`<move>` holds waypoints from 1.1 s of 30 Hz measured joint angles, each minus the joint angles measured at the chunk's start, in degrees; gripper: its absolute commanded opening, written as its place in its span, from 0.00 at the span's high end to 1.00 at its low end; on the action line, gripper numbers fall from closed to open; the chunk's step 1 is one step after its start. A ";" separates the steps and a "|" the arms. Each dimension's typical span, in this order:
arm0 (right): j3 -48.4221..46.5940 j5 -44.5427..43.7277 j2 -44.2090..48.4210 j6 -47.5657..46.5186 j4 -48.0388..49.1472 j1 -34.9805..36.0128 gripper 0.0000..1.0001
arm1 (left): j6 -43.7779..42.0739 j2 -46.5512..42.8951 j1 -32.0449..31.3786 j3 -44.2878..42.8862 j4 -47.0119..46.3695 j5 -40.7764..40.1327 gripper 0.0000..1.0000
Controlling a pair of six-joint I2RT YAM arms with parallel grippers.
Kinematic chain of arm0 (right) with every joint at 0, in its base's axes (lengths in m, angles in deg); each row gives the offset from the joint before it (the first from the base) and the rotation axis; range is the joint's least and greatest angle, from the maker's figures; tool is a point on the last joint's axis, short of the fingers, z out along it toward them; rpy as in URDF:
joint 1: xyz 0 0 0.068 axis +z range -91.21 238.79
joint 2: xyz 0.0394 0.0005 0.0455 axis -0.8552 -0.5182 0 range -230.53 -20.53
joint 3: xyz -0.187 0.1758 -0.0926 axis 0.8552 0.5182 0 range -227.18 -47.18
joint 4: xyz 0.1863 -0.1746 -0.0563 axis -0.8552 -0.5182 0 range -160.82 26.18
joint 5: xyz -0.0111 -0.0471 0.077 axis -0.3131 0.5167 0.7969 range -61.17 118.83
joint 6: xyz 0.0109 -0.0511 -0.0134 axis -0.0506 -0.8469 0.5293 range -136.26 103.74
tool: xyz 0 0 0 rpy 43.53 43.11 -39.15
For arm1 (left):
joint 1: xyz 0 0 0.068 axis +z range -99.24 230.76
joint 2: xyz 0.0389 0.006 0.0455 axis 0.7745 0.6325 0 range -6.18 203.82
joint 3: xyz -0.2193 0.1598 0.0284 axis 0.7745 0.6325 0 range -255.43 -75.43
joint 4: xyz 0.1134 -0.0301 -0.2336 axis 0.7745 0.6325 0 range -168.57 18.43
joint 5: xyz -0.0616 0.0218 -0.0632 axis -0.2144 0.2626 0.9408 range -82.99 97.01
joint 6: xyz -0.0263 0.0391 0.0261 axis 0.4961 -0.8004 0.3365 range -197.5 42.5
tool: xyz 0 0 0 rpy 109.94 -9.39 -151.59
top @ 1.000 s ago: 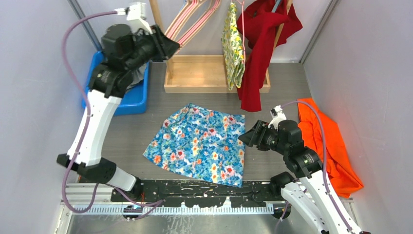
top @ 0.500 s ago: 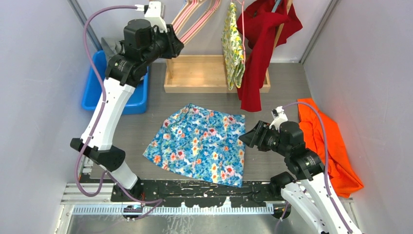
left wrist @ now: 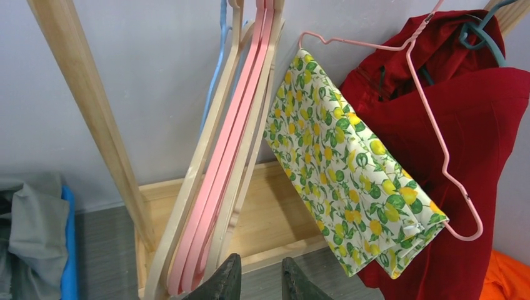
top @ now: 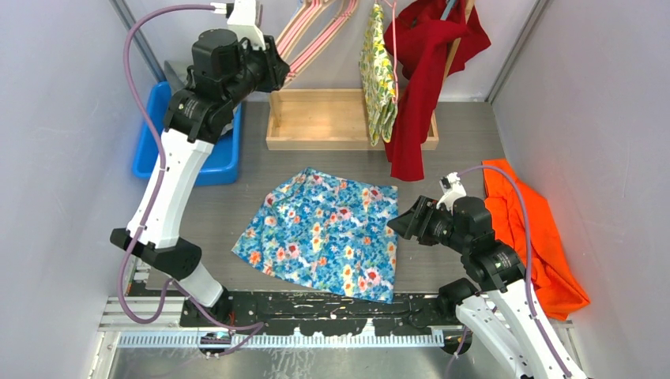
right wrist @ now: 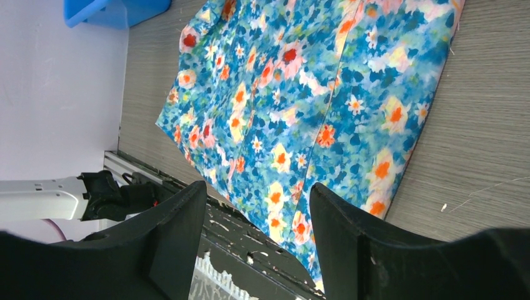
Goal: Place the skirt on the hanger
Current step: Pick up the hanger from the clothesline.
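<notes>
Left pincer point(left wrist: 259, 286), loosened and empty, hovers over the wooden tray's point(top: 320, 118) left end, facing the pink hangers point(left wrist: 228, 150). In front of that tray the floral skirt point(top: 324, 233) lies flat on the worktop point(top: 462, 138); farther front-right of the tray, right pincer point(right wrist: 256, 225) gapes empty.

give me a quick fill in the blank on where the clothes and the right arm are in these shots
1. The floral skirt lies flat on the ___.
2. The lemon-print cloth hangs next to a ___ garment.
3. The right gripper sits beside the skirt with its jaws ___.
4. The blue bin holds a ___ cloth.

Missing words: table; red; open; grey
</notes>
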 measured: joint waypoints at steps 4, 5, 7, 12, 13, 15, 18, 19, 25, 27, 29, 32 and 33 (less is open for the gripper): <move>0.00 0.02 -0.11 -0.15 0.00 0.00 0.33 | -0.70 0.61 0.15 -0.85 0.02 -0.72 0.69; 0.00 0.02 -0.26 -0.17 0.00 0.00 0.33 | -0.79 0.90 0.24 -1.11 0.04 -0.87 0.69; 0.00 0.00 -0.50 -0.22 0.00 0.00 0.33 | -1.03 1.49 0.48 -1.53 0.04 -1.01 0.69; 0.00 0.02 -0.66 -0.39 0.00 0.00 0.34 | -1.64 3.10 1.29 -1.60 0.09 -1.07 0.69; 0.00 0.02 -0.66 -0.39 0.00 0.00 0.33 | -1.68 3.41 1.44 -1.60 0.09 -1.07 0.69; 0.00 0.02 -0.66 -0.44 0.00 0.00 0.33 | -1.77 3.98 1.73 -1.60 0.11 -1.07 0.69; 0.00 0.00 -0.66 -0.44 0.00 0.00 0.33 | -1.79 4.33 1.95 -1.60 0.24 -1.11 0.69; 0.00 0.02 -0.66 -0.46 0.00 0.00 0.33 | -1.79 4.33 2.01 -1.60 0.24 -1.11 0.69; 0.00 0.02 -0.70 -0.52 0.00 0.00 0.33 | -1.95 4.33 2.05 -1.60 0.22 -1.57 0.69; 0.00 0.02 -0.74 -0.59 0.00 0.00 0.33 | -2.08 4.33 2.19 -1.60 0.20 -1.60 0.69; 0.00 0.02 -0.72 -0.63 0.00 0.00 0.33 | -2.23 4.35 2.43 -1.60 0.22 -1.64 0.69; 0.00 0.02 -0.72 -0.63 0.00 0.00 0.33 | -2.71 4.39 2.80 -1.60 0.20 -1.92 0.69; 0.00 0.02 -0.72 -0.63 0.00 0.00 0.33 | -3.02 4.39 2.82 -1.60 0.17 -2.08 0.69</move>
